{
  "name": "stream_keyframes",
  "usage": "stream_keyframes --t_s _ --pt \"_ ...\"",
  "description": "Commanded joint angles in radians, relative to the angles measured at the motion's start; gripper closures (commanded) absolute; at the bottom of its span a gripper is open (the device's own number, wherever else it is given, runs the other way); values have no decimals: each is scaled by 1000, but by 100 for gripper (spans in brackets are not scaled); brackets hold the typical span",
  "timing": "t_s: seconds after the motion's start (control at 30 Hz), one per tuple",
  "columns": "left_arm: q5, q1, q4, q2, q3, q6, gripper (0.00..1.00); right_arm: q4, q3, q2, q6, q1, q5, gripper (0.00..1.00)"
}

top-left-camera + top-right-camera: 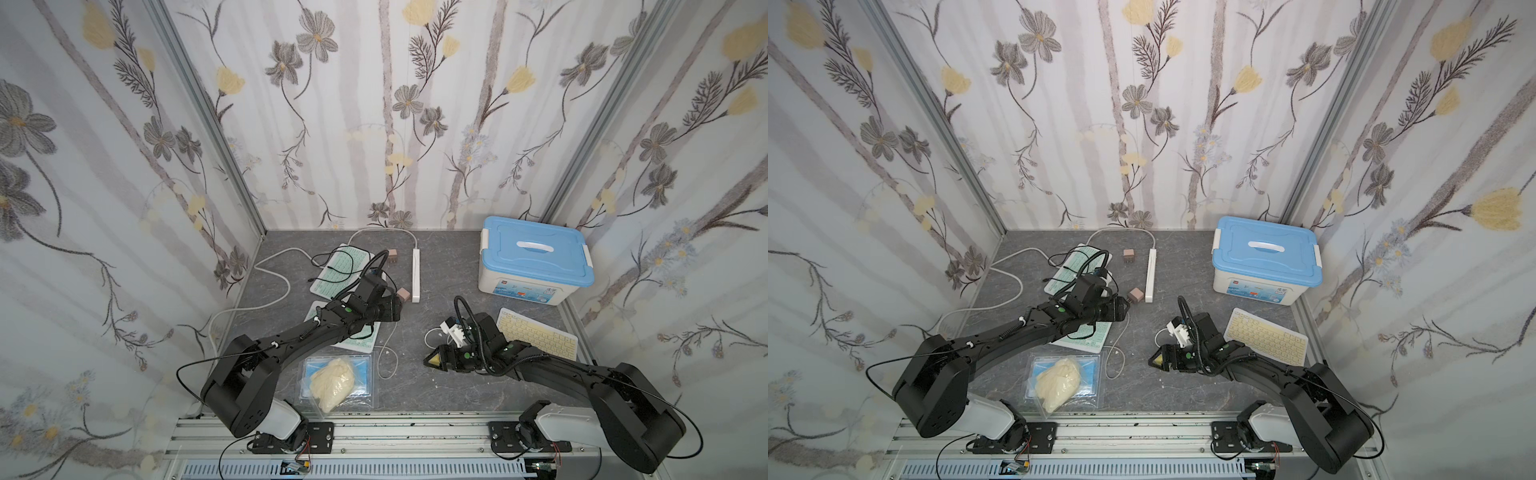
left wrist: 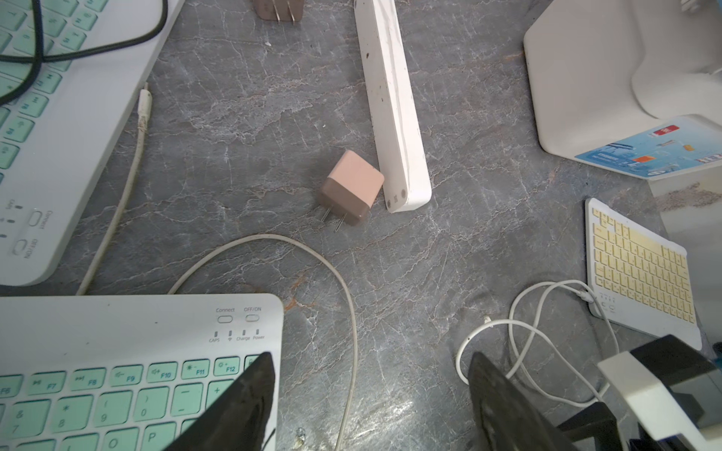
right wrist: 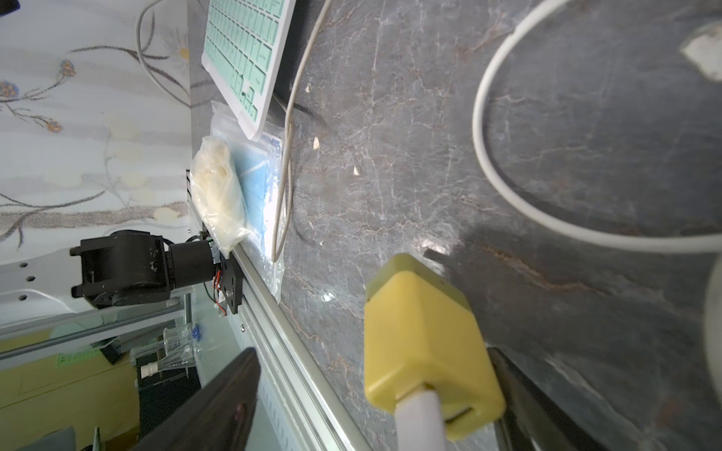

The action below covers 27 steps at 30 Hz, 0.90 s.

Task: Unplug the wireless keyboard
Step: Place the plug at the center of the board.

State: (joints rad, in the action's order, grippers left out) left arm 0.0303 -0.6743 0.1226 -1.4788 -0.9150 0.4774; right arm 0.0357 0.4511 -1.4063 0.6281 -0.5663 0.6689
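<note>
The yellow-keyed wireless keyboard (image 1: pixel 538 334) (image 1: pixel 1264 336) (image 2: pixel 640 273) lies flat at the right, in front of the box. A white cable (image 1: pixel 435 334) (image 2: pixel 539 332) (image 3: pixel 508 187) coils beside its near corner and runs into a yellow charger block (image 1: pixel 435 360) (image 1: pixel 1158 360) (image 3: pixel 426 343). I cannot tell whether the cable is in the keyboard. My right gripper (image 1: pixel 432 361) (image 3: pixel 375 351) is open around the block, which rests on the table against one finger. My left gripper (image 1: pixel 397 305) (image 2: pixel 371 363) is open and empty, above a thin grey cable, near a pink adapter (image 1: pixel 403 295) (image 2: pixel 351 187).
Two green-keyed keyboards (image 1: pixel 343 266) (image 2: pixel 117 371) lie at the left under my left arm, with black and white cables over them. A white power strip (image 1: pixel 415 274) lies mid-table. A blue-lidded box (image 1: pixel 534 257) stands at the back right. A bag of gloves (image 1: pixel 332 380) lies at the front.
</note>
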Motion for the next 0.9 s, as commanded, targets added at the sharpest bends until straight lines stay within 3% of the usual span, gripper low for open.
stream_keyframes --t_s 0.0,0.17,0.33,0.47,0.67,0.87 --pt "-1 -1 13 9 -4 -25 21 106 53 25 -80 10 77 9" --pt "128 -31 -67 24 35 -109 20 201 135 49 -104 29 28 3" --pt "147 -39 -103 12 70 -90 20 199 142 27 -93 78 18 3" --pt "227 -80 -168 11 98 -107 20 221 148 7 -89 130 34 4" --pt "206 -192 -208 -20 113 -130 20 317 139 31 -134 194 -90 3" --pt "209 -325 -134 -70 19 -361 20 246 115 35 -68 219 -25 4"
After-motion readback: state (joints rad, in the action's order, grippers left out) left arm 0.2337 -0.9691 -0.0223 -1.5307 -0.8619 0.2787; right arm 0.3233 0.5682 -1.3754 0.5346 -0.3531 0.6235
